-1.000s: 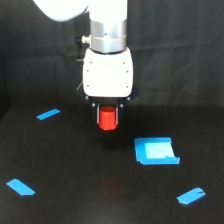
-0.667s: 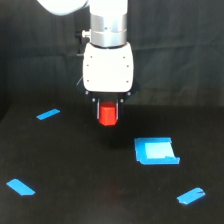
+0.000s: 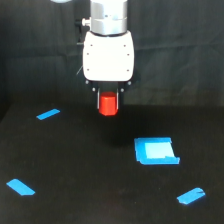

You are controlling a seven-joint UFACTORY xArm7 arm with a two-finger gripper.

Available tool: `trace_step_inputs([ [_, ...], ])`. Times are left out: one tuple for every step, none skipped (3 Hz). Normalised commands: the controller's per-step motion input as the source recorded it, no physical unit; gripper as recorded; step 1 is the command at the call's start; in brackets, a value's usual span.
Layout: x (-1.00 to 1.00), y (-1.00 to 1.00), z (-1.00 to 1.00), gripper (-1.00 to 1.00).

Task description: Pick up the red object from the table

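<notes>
1. Presently, we find the gripper (image 3: 108,106) hanging below its white body, pointing straight down over the back half of the table (image 3: 80,170).
2. Its two dark fingers (image 3: 98,100) are drawn in against the sides of the red block (image 3: 108,105) and have hold of it; only a narrow strip of each finger shows beside the block.
3. We note the block sits between the fingers, upright, its lower end protruding below the fingertips.
4. The block is clear of the tabletop: dark surface shows beneath it, with no contact visible.
5. A blue square patch (image 3: 155,150) lies flat on the tabletop, nearer the front and toward the exterior view's right of the block, well apart from it.
6. Three blue tape strips lie on the surface: one (image 3: 48,114) toward the exterior view's left edge, level with the block; one (image 3: 20,187) near the front left corner; one (image 3: 191,195) near the front right corner.
7. We cannot tell the block's exact shape, since the frame is soft.
</notes>
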Motion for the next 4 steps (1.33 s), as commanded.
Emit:
trace_step_inputs([
  [0.01,0.05,0.29,-0.98],
  [-0.02,0.02,0.09,-0.95],
  [0.07,-0.03,0.14,-0.96],
  [0.06,0.06,0.1,-0.96],
])
